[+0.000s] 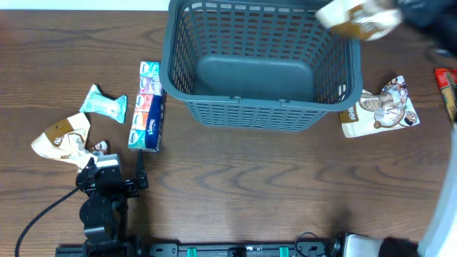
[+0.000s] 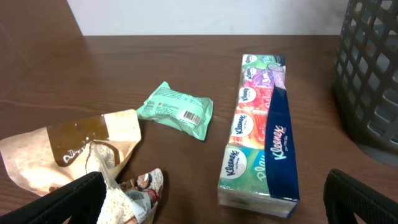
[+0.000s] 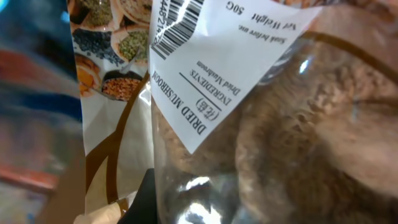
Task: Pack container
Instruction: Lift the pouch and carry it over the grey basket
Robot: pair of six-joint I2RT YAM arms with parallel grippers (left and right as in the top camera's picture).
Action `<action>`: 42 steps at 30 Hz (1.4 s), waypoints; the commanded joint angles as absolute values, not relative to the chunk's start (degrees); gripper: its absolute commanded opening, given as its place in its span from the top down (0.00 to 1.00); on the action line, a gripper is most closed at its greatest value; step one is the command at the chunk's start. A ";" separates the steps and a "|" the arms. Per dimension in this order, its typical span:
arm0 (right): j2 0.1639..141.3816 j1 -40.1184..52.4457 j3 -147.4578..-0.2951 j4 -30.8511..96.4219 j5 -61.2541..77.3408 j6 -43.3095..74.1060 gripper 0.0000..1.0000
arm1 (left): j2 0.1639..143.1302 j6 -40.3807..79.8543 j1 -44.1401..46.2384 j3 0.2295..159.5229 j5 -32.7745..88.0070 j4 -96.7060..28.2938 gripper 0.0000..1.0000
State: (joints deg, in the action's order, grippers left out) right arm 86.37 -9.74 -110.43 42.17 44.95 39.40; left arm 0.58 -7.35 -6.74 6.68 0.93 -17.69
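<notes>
The dark grey lattice basket stands at the back middle of the table, with nothing on its base. My right gripper is shut on a dried mushroom packet and holds it, blurred, above the basket's far right corner. The packet fills the right wrist view and hides most of the fingers. My left gripper is open and empty, low at the front left. In the left wrist view the left gripper has a brown and beige packet by its left finger and a Kleenex multipack ahead on the right.
The Kleenex multipack lies left of the basket, a teal packet and the brown and beige packet further left. A beige snack packet lies right of the basket. A red item is at the right edge.
</notes>
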 commanded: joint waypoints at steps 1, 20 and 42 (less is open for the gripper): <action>89.52 -4.27 -110.41 47.27 35.16 25.93 0.99 | 0.23 -7.46 -7.05 5.74 1.30 -18.96 0.01; 107.11 9.80 -110.41 62.65 9.32 10.35 0.99 | 0.23 -7.46 -7.05 5.74 1.30 -18.94 0.01; 119.39 13.58 -110.13 64.88 5.76 8.93 0.94 | 0.23 -7.46 -7.05 5.74 1.30 -18.96 0.01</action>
